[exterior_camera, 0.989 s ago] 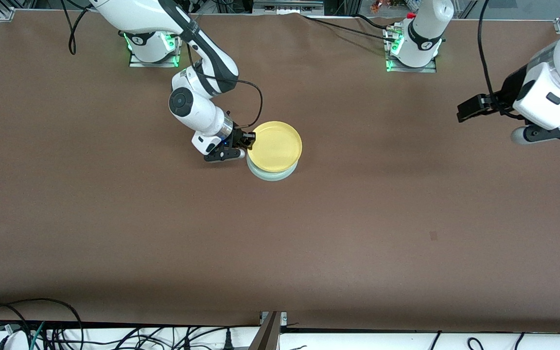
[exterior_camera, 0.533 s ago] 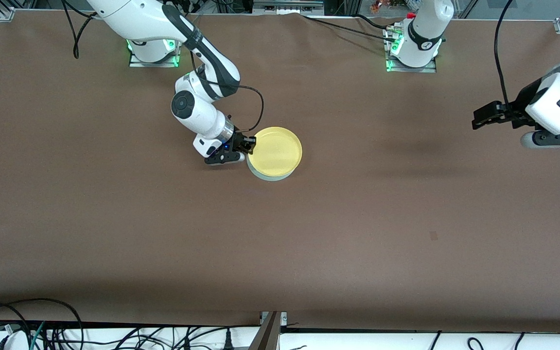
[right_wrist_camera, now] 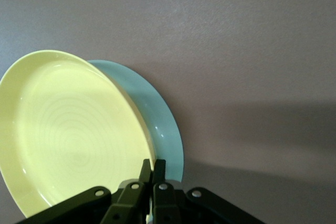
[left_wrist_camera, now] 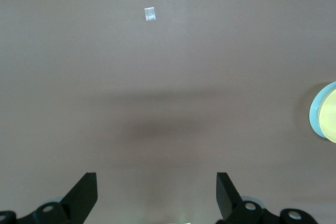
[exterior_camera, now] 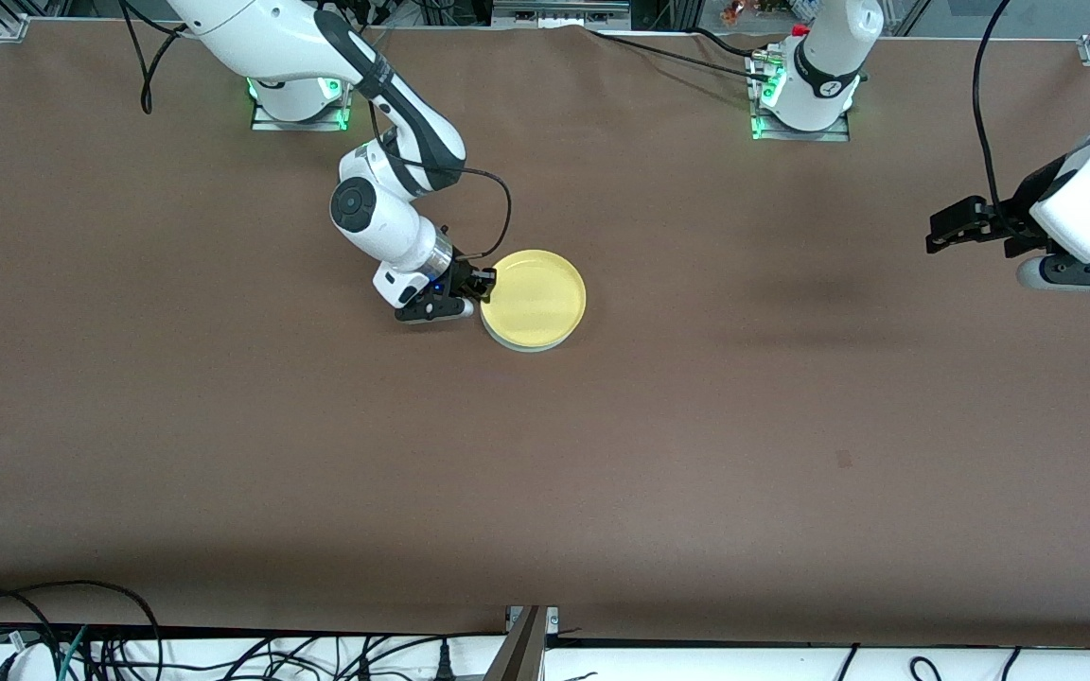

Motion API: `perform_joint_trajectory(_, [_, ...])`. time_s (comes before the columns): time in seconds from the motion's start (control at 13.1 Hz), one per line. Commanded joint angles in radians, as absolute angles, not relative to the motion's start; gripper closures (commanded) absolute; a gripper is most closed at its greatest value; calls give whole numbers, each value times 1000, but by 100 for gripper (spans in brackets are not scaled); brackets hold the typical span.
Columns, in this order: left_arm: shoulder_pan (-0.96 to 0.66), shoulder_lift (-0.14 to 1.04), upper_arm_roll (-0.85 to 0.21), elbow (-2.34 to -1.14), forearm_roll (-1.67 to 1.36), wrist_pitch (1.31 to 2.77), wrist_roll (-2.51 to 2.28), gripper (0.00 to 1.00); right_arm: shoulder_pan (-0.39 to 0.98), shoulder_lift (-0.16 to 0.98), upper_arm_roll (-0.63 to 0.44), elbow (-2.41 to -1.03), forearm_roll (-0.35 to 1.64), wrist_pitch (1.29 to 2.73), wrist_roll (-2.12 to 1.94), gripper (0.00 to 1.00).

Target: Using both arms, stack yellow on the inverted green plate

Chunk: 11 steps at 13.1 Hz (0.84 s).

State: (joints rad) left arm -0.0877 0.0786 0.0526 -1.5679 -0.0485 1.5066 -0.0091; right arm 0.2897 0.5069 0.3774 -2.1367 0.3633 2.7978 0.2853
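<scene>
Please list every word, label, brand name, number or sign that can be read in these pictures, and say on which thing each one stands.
No text can be read.
yellow plate: plain, no print.
green plate: plain, no print.
table: one small pale patch, nothing legible on it.
Arm bases: a small dark mark on each, too small to read.

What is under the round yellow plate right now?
The pale mint-green plate lies under the round bright yellow plate; only a crescent of its rim shows, the rest is covered. The right gripper pinches the yellow plate's rim.
</scene>
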Motion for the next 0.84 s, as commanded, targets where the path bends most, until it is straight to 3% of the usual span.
perform_joint_trajectory(0.0, [-84,91,41,-1539,-34,1502,12,0,293,489,373,-2152,377,2806,267,100])
perform_joint_trajectory(0.76, [-72,133,52,-1483,-28,1505,8,0,293,453,371,-2195,377,2803,267,100])
